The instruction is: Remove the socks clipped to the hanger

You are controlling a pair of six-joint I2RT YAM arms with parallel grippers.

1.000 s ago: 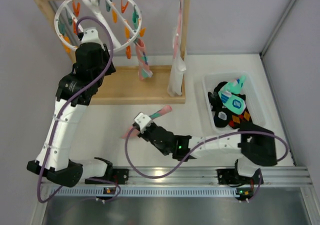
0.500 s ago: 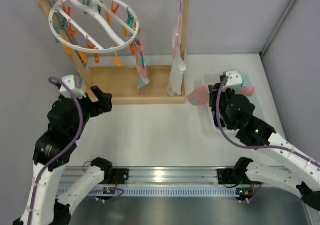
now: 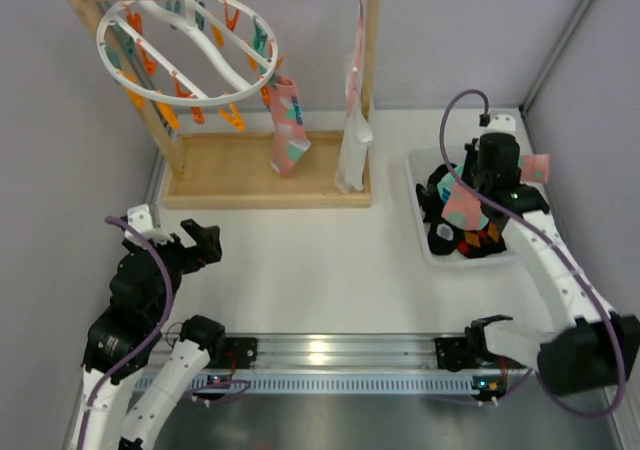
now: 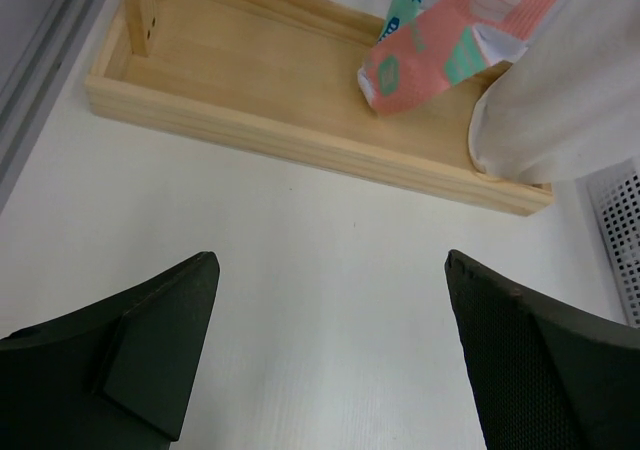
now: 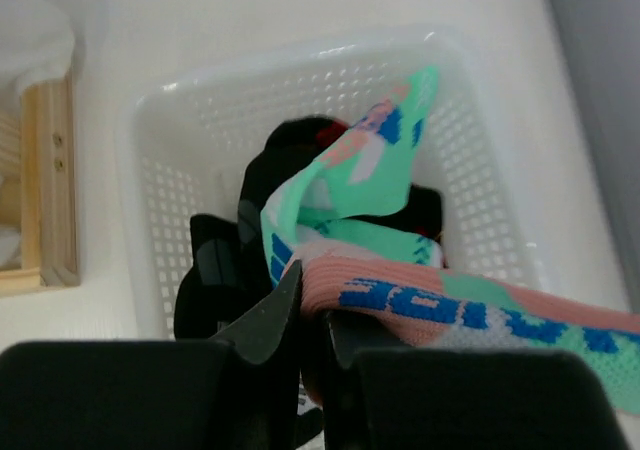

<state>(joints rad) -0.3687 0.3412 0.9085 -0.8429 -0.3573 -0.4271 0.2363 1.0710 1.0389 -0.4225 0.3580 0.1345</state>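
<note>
Pink sock pinched tight in the right gripper, held right over the white basket by the right edge of the counter. This looks like the drop-off step: the jaws need only part to let it fall in. Inside the basket there's already a mint sock draped over a heap of black socks.

Over at the far left corner, the hanger isn't cleared yet. One clipped sock, pink with mint patches, dangles from its right side, just beside the pale cloth on the wooden rack. The left gripper is raised near the near left corner, jaws spread wide and holding nothing. My call: it must rise to that clip next.
</note>
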